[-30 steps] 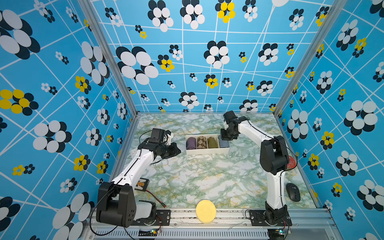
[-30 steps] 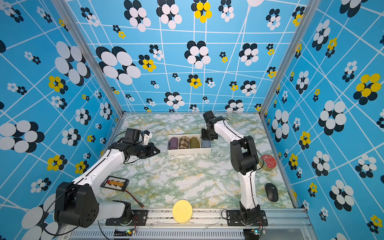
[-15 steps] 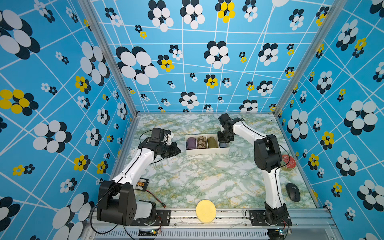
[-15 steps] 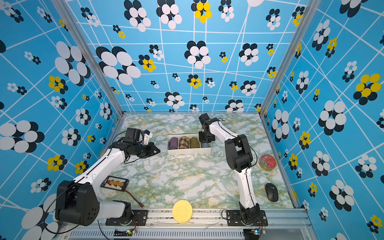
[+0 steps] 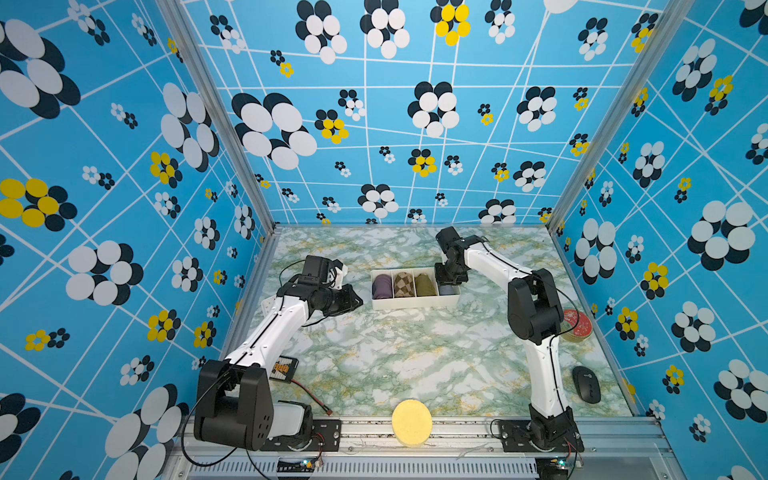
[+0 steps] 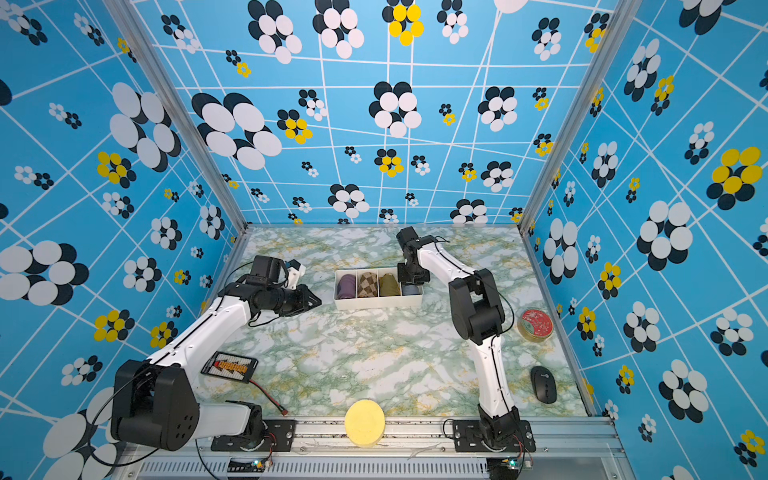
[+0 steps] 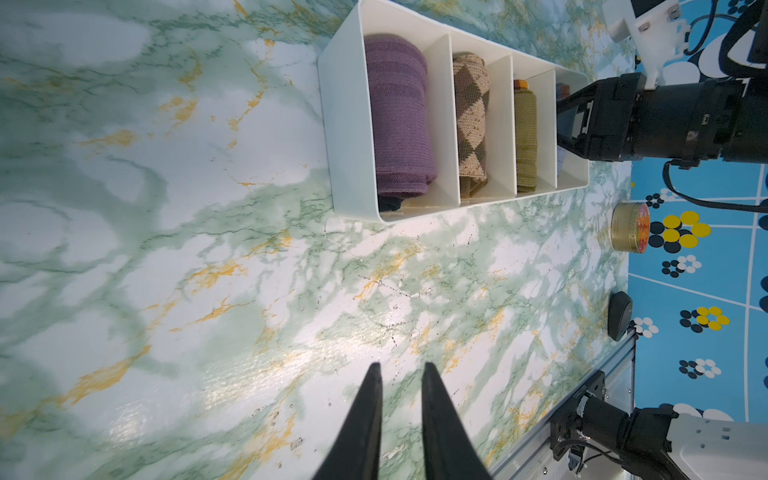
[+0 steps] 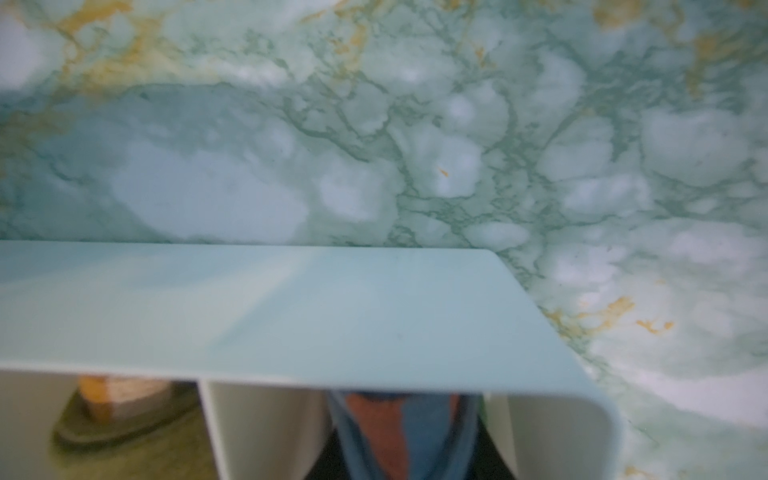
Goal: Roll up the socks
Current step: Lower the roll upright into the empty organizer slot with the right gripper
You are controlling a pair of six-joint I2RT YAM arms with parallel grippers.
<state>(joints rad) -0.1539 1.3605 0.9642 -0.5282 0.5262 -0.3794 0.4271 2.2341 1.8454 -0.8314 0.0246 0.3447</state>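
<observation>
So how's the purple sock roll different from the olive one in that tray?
The purple roll is thick and fills its end compartment; the olive roll is slimmer, two compartments along. The olive roll shows an orange end; the purple roll shows none. Both lie rolled in the white tray.

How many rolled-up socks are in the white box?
4. In a top view, left to right in the white box: the purple roll, the checkered roll, the olive roll, and the grey-blue socks in the end compartment, partly hidden under the right hand.
</observation>
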